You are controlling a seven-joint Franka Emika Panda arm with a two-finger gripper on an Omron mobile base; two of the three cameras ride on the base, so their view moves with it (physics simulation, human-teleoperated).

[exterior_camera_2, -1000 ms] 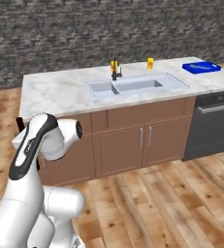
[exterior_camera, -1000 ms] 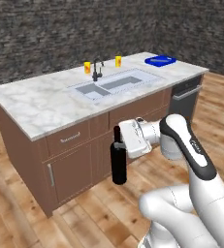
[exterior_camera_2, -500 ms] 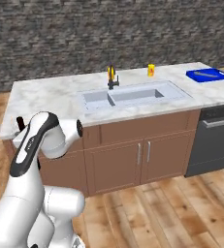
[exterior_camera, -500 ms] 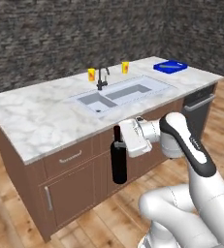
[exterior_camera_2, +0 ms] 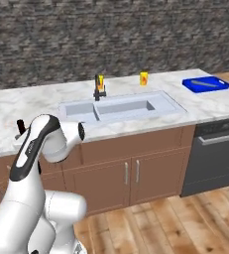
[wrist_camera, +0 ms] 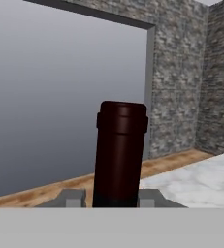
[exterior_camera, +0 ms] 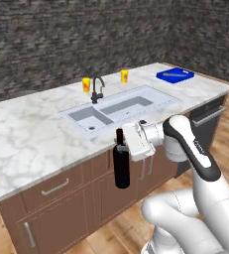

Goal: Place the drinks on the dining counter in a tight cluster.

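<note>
Fingers of our gripper (exterior_camera: 125, 149) are clamped on the neck of the black wine bottle (exterior_camera: 121, 168), which hangs upright in the air just in front of the dining counter (exterior_camera: 31, 134), beside the sink (exterior_camera: 118, 106).

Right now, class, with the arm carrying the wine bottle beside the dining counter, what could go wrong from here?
1. The gripper holds the wine bottle only by its neck, and the heavy body hangs below the marble edge; it could swing or slip.
2. The bottle's base sits lower than the dining counter, so without lifting first it may strike the cabinet front.
3. The sink lies close by; setting the bottle down near its rim risks tipping it in.
</note>
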